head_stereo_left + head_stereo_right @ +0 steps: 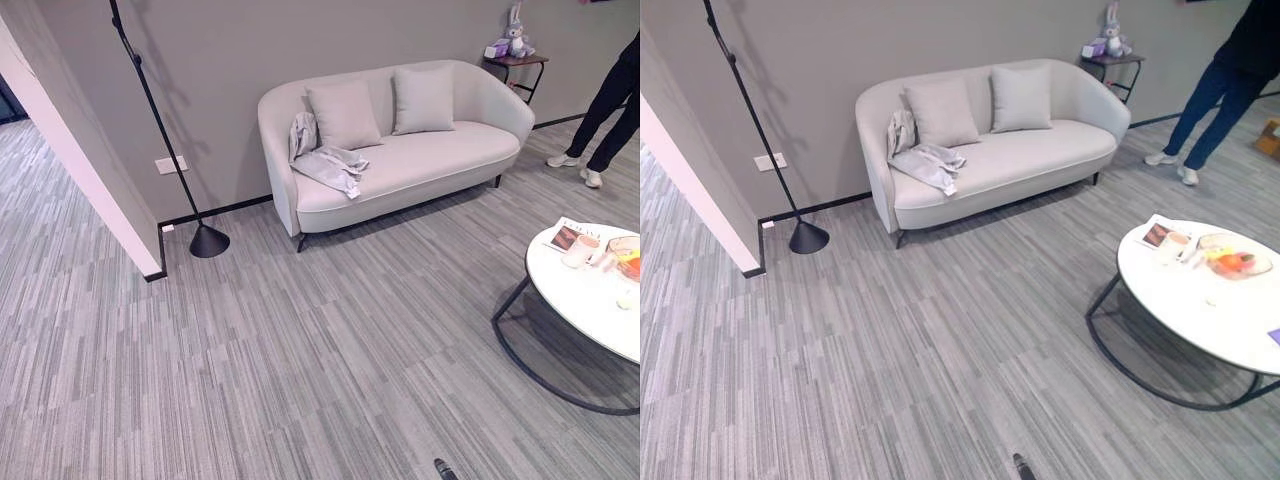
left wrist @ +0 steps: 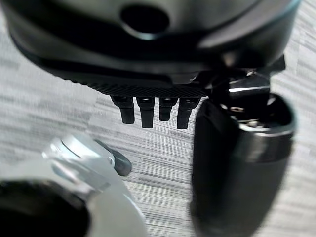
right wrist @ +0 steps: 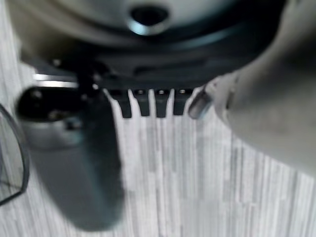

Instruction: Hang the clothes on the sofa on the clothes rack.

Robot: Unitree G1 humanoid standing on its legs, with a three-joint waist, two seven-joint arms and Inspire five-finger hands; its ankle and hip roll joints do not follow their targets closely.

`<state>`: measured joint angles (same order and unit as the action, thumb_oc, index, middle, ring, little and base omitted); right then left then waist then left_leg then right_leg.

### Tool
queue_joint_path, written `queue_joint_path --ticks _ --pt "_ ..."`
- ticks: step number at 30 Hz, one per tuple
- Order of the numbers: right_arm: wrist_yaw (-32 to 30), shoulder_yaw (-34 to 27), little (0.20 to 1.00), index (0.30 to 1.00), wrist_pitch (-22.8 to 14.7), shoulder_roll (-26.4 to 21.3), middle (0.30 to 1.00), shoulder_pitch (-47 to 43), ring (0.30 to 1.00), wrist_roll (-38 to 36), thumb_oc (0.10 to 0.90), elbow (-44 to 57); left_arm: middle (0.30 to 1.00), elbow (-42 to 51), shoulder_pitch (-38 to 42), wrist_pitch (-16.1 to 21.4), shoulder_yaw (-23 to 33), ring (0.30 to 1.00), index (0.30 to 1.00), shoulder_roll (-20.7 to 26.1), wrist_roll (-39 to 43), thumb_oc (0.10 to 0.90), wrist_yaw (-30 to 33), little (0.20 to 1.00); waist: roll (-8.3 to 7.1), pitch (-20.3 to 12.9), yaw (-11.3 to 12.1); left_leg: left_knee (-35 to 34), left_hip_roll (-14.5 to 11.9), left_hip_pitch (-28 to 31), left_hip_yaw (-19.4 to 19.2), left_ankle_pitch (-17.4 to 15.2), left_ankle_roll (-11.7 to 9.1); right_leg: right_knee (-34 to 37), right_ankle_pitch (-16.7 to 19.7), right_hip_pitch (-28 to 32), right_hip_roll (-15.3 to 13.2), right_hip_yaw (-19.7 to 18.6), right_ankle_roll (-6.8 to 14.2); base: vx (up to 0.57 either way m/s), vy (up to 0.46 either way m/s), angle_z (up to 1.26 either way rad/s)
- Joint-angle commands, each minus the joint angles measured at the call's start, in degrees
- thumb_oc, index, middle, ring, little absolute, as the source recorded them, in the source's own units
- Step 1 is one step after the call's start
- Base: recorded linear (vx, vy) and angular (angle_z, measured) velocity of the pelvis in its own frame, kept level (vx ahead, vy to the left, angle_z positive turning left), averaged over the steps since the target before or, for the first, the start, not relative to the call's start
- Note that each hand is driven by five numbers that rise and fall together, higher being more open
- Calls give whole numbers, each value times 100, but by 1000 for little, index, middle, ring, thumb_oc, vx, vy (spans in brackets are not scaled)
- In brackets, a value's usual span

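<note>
The left hand (image 2: pixel 153 111) and the right hand (image 3: pixel 148 101) each hang over grey striped floor (image 1: pixel 300 350) with fingers straight and relaxed, holding nothing. In the upper centre of the frame, crumpled grey clothes (image 1: pixel 325 160) lie on the left end of a pale sofa (image 1: pixel 420 160), draped partly up its backrest beside two cushions (image 1: pixel 385 105). A black floor lamp (image 1: pixel 205 238) stands left of the sofa, a round white coffee table (image 1: pixel 1210 300) sits at the right edge, and a person's legs (image 1: pixel 1205 110) show at upper right.
</note>
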<state>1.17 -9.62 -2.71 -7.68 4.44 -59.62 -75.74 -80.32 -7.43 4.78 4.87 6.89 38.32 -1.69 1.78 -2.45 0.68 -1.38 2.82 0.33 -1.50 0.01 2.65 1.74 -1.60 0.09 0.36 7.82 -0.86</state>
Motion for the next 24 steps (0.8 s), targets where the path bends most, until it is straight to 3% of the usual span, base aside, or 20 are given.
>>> queue_joint_path --ticks 1,16,24 --pt "38 -125 900 900 -120 84 900 -66 900 -129 800 -86 900 -334 294 172 316 900 900 13 156 800 62 900 -194 -54 -37 -362 -56 5 404 -11 -409 326 -225 221 -191 106 453 0 0 0" --pt "84 365 900 900 -109 225 900 51 900 36 800 439 900 -228 312 207 14 900 900 48 -67 800 -2 900 -278 -69 -42 -362 -36 -14 360 -27 -390 326 -170 189 -203 49 459 0 0 0" --pt "112 204 900 900 22 -108 900 -227 900 485 800 -670 900 -354 429 237 -264 900 900 37 -440 800 -105 900 -237 -85 -24 -362 -28 61 336 -88 -360 326 -183 264 -244 48 480 1 11 -3"
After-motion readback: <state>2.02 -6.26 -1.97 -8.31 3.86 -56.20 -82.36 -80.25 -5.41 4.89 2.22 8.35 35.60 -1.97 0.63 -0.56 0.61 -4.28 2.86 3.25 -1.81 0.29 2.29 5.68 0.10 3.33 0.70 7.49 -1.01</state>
